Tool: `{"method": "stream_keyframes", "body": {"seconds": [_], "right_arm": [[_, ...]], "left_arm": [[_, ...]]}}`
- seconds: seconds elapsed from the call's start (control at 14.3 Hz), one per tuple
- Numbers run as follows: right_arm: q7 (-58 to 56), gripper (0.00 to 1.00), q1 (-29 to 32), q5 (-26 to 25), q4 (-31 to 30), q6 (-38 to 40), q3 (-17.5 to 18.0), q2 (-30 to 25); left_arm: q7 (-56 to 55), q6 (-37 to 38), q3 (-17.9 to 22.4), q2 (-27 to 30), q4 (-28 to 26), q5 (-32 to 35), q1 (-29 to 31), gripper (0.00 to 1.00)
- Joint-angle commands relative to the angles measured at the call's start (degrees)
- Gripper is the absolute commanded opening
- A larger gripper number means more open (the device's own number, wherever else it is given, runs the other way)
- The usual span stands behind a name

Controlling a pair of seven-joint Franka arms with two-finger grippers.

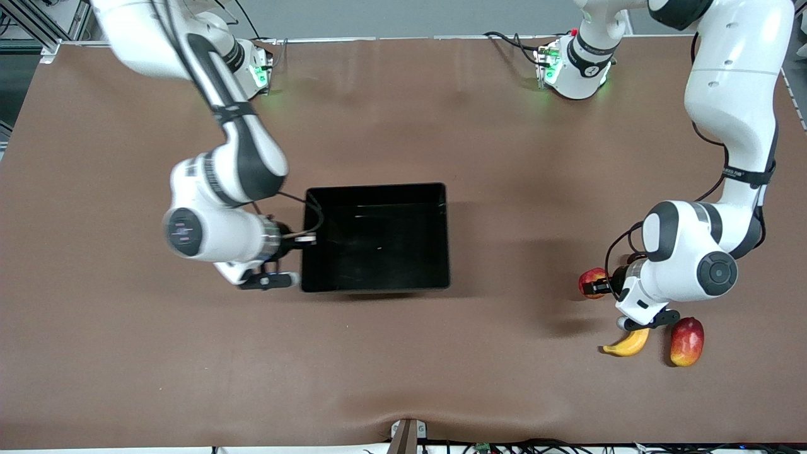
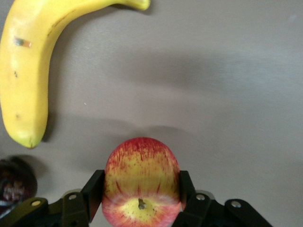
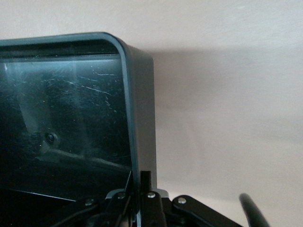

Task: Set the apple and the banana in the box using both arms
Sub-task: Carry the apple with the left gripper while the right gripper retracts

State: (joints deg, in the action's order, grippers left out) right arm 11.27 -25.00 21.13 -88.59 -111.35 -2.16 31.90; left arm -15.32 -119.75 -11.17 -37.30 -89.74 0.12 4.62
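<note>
We've got the left gripper [image 2: 141, 198] clamped on the apple [image 2: 141, 182] down at the left arm's end of the table, 1 finger on each flank, stem dimple facing the wrist camera. We read that squeeze across the middle as the way to keep a round fruit from rolling out once it lifts.

Over at the box [image 1: 376, 236], the right gripper [image 3: 141, 191] has its fingers pinched together on the wall toward the right arm's end. We take that as a carrying hold, to move the box across toward the left arm's side. The box itself looks empty to us.

The banana [image 1: 626, 343] lies on the table just beside the apple, nearer the front camera, still to be picked. A mango-like fruit [image 1: 686, 341] sits next to it, farther toward the table's end. A dark object [image 2: 14, 182] shows at the edge of the left wrist view; we can't identify it. Between apple and box we see open table, nothing blocking the carry.
</note>
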Motion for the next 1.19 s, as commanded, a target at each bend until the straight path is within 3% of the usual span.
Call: {"method": "stream_keyframes", "body": {"seconds": [0.0, 0.42, 0.49, 0.56, 0.7, 0.91, 1.12], "right_arm": [[0.7, 0.0, -3.1, 1.0, 0.4, -3.7, -0.7, 3.3], [8.2, 0.0, -8.4, 0.9, 0.4, -7.7, -0.7, 6.1], [12.0, 0.4, -9.1, 0.9, 0.6, -7.7, -0.8, 6.3], [14.3, 0.99, -8.7, 0.8, 0.9, -7.4, -0.9, 6.2], [13.7, 1.0, -7.1, -1.3, 2.8, -6.3, -1.7, 5.1], [13.8, 1.0, -2.7, -5.8, 11.9, 3.9, -2.3, 4.9], [13.2, 1.0, 2.1, -10.0, 16.3, 8.8, -2.3, 4.8]], "left_arm": [[-4.3, 4.9, -2.9, 5.3, -0.8, -0.7, 0.1, 0.0], [-12.6, 13.0, -11.6, 10.7, -0.8, 0.0, 0.2, 0.0], [-13.4, 13.4, -13.3, 11.0, -0.9, -0.1, 0.3, 0.0], [-14.4, 13.8, -14.9, 11.3, -0.8, -0.1, 0.3, 0.0], [-17.0, 14.0, -18.0, 12.0, -0.6, -0.3, 0.2, 0.0], [-22.1, 14.0, -23.1, 11.9, -1.1, 0.2, -1.4, 0.0], [-28.7, 12.5, -23.2, 9.8, -1.2, 5.1, -8.2, 0.0]]}}
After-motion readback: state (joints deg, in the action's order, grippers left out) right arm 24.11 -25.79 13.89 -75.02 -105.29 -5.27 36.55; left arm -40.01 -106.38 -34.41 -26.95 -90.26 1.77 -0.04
